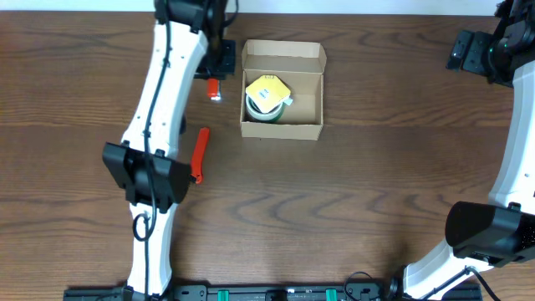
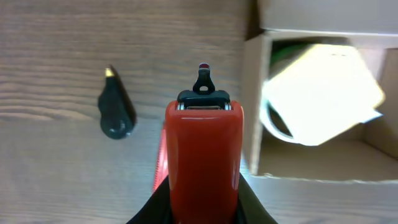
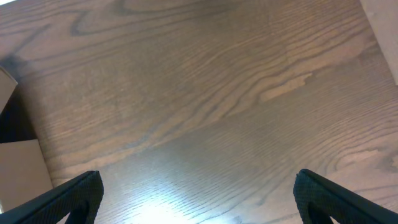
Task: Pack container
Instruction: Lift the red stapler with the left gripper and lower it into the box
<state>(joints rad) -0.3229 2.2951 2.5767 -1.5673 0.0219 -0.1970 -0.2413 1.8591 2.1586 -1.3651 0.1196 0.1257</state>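
Note:
The container (image 1: 282, 92) is an open brown cardboard box at the back centre of the table. A tape roll with a yellow label (image 1: 267, 99) lies in its left half. My left gripper (image 1: 216, 79) hovers just left of the box, shut on a red plastic object (image 2: 202, 155) with a black tip that points away from the camera. In the left wrist view the container (image 2: 255, 106) stands to the right of that object, and the labelled roll (image 2: 320, 93) shows inside it. My right gripper (image 3: 199, 199) is open over bare wood at the far right (image 1: 472, 50).
A red-handled tool (image 1: 200, 155) lies on the table left of centre, beside the left arm. A small black object with a gold tip (image 2: 115, 112) rests on the wood left of the held red object. The box's lid flap (image 1: 282, 53) stands open at the back.

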